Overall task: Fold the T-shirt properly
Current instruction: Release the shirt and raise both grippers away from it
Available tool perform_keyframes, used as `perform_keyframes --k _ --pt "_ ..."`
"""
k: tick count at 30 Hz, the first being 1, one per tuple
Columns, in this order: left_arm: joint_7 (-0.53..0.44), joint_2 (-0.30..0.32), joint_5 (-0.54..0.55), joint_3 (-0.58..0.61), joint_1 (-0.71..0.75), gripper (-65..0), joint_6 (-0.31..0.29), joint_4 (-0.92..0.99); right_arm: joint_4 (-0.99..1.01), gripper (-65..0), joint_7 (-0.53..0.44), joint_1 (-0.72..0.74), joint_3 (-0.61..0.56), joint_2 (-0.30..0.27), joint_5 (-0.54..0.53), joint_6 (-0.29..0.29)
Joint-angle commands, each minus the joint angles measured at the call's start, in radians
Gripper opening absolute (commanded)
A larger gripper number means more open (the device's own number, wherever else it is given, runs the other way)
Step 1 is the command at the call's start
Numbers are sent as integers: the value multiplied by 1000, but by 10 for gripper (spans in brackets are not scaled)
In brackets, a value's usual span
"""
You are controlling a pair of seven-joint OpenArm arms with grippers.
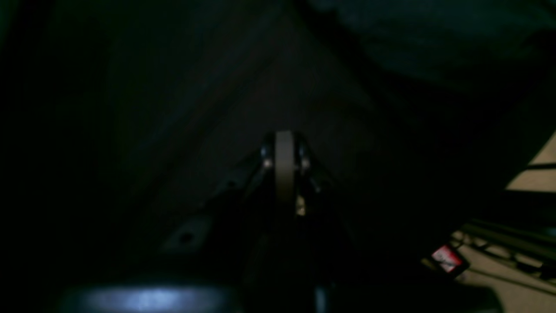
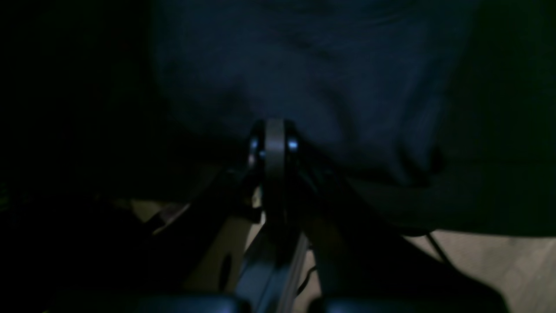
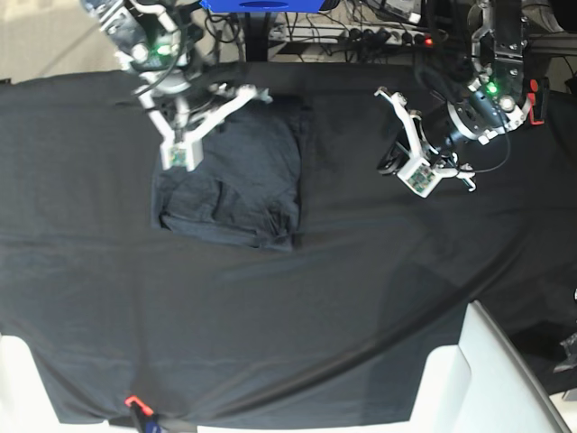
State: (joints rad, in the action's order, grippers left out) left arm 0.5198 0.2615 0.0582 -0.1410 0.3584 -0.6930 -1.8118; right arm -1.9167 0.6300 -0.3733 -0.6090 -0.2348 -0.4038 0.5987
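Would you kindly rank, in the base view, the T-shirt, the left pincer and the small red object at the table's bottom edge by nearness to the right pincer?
1. T-shirt: directly at the right pincer, which sits over its upper left edge.
2. Left pincer: across the table, on the view's right.
3. Red object: farthest, at the bottom edge.

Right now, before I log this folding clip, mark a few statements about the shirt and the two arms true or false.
1. The T-shirt lies spread out flat with both sleeves extended. False: it is a folded, compact bundle.
2. The right gripper is over the T-shirt. True.
3. The left gripper is on the T-shirt. False: it is apart from it, over the black tablecloth.
4. The T-shirt rests on the tablecloth. True.
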Motion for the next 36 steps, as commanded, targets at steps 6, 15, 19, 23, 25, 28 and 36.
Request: perform_keyframes --k 6,15,19,23,25,28,36 --pt "-23 -83 -14 119 -12 -650 -5 -15 -13 -650 -17 10 11 -11 10 5" --pt "-36 -216 -133 274 -95 -650 -5 149 43 -650 -17 4 96 -10 9 4" --pt "-53 -222 -93 274 -123 -650 -5 225 110 -650 -51 7 94 -7 6 4" --pt "-114 -219 -82 274 -126 -650 -5 298 179 -650 -103 4 93 -7 4 4" --pt "-119 -218 -82 275 -127 -650 -5 347 210 -650 -106 4 94 -7 4 4" --pt "-125 -201 -79 275 -127 -650 -5 403 231 -650 -108 4 96 8 9 4" --pt "-218 -166 -76 268 -127 -650 -5 467 256 -650 -108 4 93 13 9 4"
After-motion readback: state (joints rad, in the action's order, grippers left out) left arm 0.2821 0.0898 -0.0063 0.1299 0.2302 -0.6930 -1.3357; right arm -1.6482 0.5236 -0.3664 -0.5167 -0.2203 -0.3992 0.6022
